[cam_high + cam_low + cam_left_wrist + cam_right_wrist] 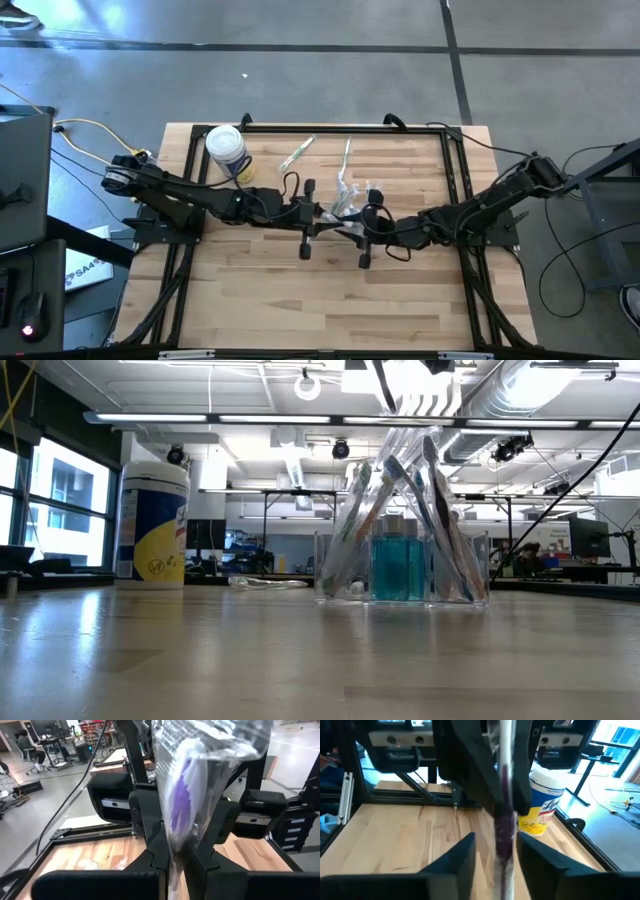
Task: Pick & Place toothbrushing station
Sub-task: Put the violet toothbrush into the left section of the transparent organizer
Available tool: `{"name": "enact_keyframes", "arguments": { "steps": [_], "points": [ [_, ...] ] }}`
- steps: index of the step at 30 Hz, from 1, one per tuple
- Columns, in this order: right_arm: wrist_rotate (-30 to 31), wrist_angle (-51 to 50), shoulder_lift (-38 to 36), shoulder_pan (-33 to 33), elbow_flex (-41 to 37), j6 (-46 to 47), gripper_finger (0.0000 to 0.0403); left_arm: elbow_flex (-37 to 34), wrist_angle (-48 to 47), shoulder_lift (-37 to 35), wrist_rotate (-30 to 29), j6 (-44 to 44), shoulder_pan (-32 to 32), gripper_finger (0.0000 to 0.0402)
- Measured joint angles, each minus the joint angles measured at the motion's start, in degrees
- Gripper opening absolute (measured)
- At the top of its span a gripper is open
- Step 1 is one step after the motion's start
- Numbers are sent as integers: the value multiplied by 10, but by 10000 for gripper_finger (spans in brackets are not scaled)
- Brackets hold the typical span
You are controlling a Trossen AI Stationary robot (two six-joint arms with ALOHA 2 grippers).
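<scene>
The toothbrushing station [400,565], a clear plastic holder with several wrapped toothbrushes and a blue bottle, stands on the table's middle; in the high view it [352,196] shows partly under the grippers. Above it both grippers meet at a clear-wrapped toothbrush with a purple part [182,785] [504,820]. My left gripper [175,870] [318,213] is shut on this packet. My right gripper [497,855] [358,225] faces it, open, its fingers standing on either side of the packet with a gap. My left gripper pinches the wrapped toothbrush's lower part [176,851] between its two fingers, coming level from the table's left, fingers across the packet. The packet stands roughly upright and rises above the fingers. Its lower end runs on below them, in plain view.
A white tub with a yellow label [226,150] [152,525] stands at the far left. Two wrapped toothbrushes [298,153] [348,155] lie on the far part of the table. Black frame rails [455,170] run along the table's edges. Bare wood [330,300] lies on the near side.
</scene>
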Motion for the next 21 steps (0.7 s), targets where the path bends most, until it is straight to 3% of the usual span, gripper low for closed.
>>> {"name": "enact_keyframes", "arguments": {
  "steps": [5, 10, 14, 17, 21],
  "points": [
    [30, -11, -17, 24, 0, 1, 184, 0, -7, 0, -27, 0, 0, 21],
    [138, -83, -59, 68, 0, 17, 235, 0, -33, -6, -37, -10, 0, 21],
    [171, -152, -95, 103, 0, 68, 258, 2, -117, -20, -37, -32, 18, 21],
    [173, -180, -109, 121, 0, 100, 263, 7, -173, -34, -5, -77, 57, 21],
    [186, -203, -110, 135, 0, 118, 259, 8, -171, -32, 71, -106, 115, 21]
  ]
}}
